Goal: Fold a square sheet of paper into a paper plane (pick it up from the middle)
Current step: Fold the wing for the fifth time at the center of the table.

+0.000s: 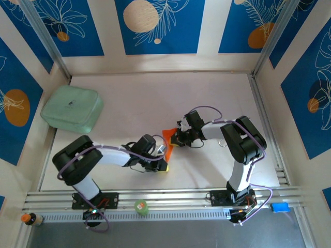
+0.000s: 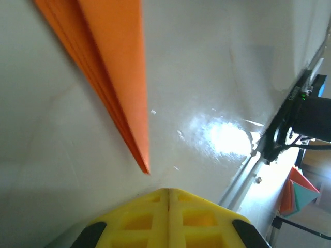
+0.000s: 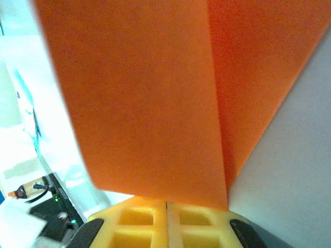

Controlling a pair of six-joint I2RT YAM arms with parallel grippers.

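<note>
Caught the orange paper [image 1: 169,140] mid-table, creased into a narrow pointed wedge, with one flap raised off the table [image 1: 155,98] rather than lying flat. Traced that lift to the right gripper [image 3: 166,205]: yellow fingers pressed together, the paper's lower edge running straight into their seam, so clamped on the sheet. Judged it a hold meant to keep the layers stacked and stop the crease springing open.

Followed the wedge down to its sharp tip and found the left gripper [image 2: 168,201] just beside it, fingers closed flat against each other with nothing orange between them. Could not tell from the wrist view whether tip and fingers touched. Took that blunt, closed pose as a pressing tool, set to pin the point or run along the fold.

From above, saw both wrists crowding the paper from opposite sides, one gripping, one bracing. Spotted the pale green pad [image 1: 71,107] at the back left, well apart and no part of this. Reckoned the fold only partway done, with no wings to be seen yet.
</note>
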